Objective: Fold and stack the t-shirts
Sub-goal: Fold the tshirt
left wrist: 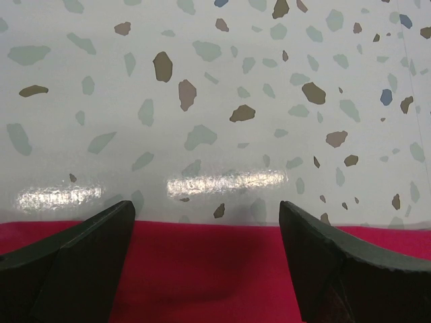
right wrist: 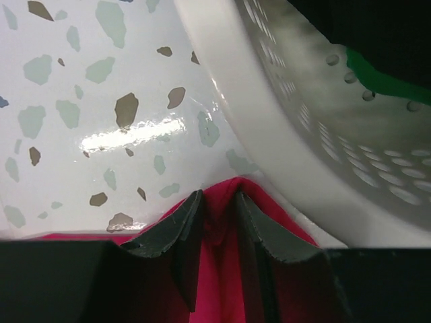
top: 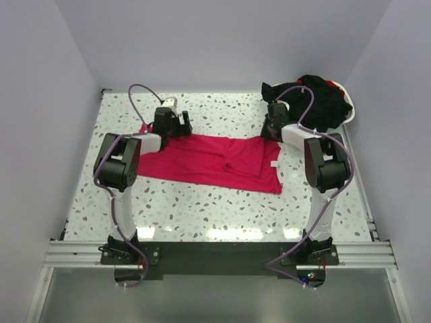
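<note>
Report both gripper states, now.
Left gripper: open, over the red t-shirt edge.
Right gripper: shut on the red t-shirt.

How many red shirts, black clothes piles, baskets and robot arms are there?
red shirt: 1
black clothes pile: 1
white basket: 1
robot arms: 2, left arm and right arm
Total: 5

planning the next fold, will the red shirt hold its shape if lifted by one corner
Probably floppy: the red t-shirt lies creased and bunches where the right gripper has its jaws pinched on it, so it should drape. Likely light, since it lies thin and flat. It may slide easily on the glossy table.
</note>
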Controlling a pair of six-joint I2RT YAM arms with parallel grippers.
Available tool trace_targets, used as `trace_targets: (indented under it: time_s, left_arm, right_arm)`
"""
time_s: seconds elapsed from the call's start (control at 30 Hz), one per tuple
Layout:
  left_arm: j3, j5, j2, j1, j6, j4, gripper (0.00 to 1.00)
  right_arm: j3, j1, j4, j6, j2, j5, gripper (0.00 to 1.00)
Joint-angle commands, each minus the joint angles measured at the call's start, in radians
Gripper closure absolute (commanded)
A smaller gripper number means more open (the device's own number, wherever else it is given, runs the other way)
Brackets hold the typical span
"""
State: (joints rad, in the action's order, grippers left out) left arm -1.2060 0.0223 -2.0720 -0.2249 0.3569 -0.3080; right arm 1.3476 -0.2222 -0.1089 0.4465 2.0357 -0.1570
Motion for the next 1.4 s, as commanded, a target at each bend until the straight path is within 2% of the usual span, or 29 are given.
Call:
trace_targets:
  time_s: [0.0,0.13,0.3,0.33,0.63,0.97,1.1,1.17,1.2,1.3,1.37]
  left_arm:
    - [0.022,-0.019,0.023,0.006,0.005,0.000,0.06]
    - [0.042,-0.080,0.030,0.013,0.013,0.001,0.06]
    - [0.056,-0.116,0.033,0.016,0.042,0.015,0.05]
    - [0.059,-0.133,0.035,0.018,0.047,0.020,0.05]
    - [0.100,-0.202,0.067,0.018,0.076,0.018,0.03]
    - [0.114,-0.228,0.084,0.018,0.074,0.018,0.02]
    - [0.112,-0.194,0.107,0.015,0.065,0.000,0.02]
    - [0.111,-0.170,0.140,0.013,0.063,-0.005,0.02]
    - [0.112,-0.167,0.154,0.009,0.060,-0.005,0.02]
    - [0.120,-0.177,0.223,0.007,0.053,0.003,0.02]
    - [0.122,-0.196,0.271,0.009,0.047,0.021,0.01]
  right_arm:
    - [0.061,0.000,-0.028,0.018,0.029,-0.021,0.71]
    - [0.061,0.001,-0.049,0.031,0.029,-0.050,0.79]
    - [0.042,0.007,-0.063,0.043,0.003,-0.081,0.99]
    - [0.030,0.010,-0.066,0.046,-0.003,-0.090,1.00]
    - [-0.083,0.014,-0.069,0.092,-0.094,-0.188,1.00]
    - [-0.097,0.017,-0.103,0.101,-0.126,-0.279,1.00]
    - [-0.088,0.018,-0.103,0.080,-0.147,-0.262,1.00]
    - [-0.074,0.017,-0.101,0.060,-0.157,-0.243,0.93]
    - [-0.071,0.018,-0.100,0.052,-0.169,-0.221,0.79]
    - [-0.064,0.015,-0.094,0.021,-0.192,-0.178,0.56]
    - [-0.068,0.015,-0.084,0.005,-0.216,-0.156,0.49]
